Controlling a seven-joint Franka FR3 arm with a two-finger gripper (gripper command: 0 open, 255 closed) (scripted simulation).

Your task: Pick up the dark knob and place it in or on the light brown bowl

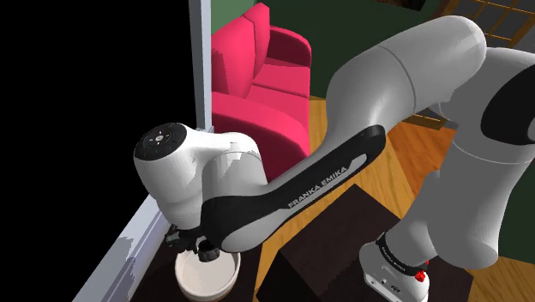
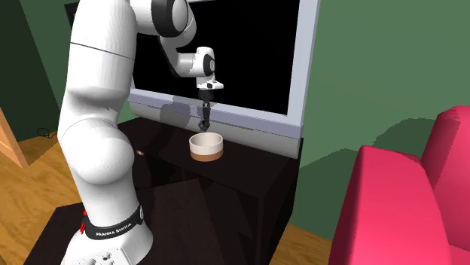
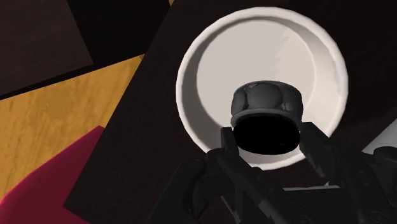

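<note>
The dark knob (image 3: 266, 109) is a grey-black round cap, clasped between my two black fingers. My gripper (image 3: 266, 141) hangs directly over the bowl (image 3: 210, 70), whose pale inside lies right beneath the knob. In the second exterior view the gripper (image 2: 205, 120) holds the knob (image 2: 205, 123) a short way above the bowl (image 2: 206, 146), which has a cream wall and a light brown base and stands on the dark cabinet top. From the shoulder camera the bowl (image 1: 206, 276) sits under the wrist, partly hidden by the arm.
The dark cabinet (image 2: 248, 169) carries a large flat screen (image 2: 226, 53) just behind the bowl. A red sofa (image 2: 407, 203) stands at the second exterior view's right. Wooden floor (image 3: 51, 121) lies beside the cabinet. The robot's stand (image 1: 334, 249) is a dark box.
</note>
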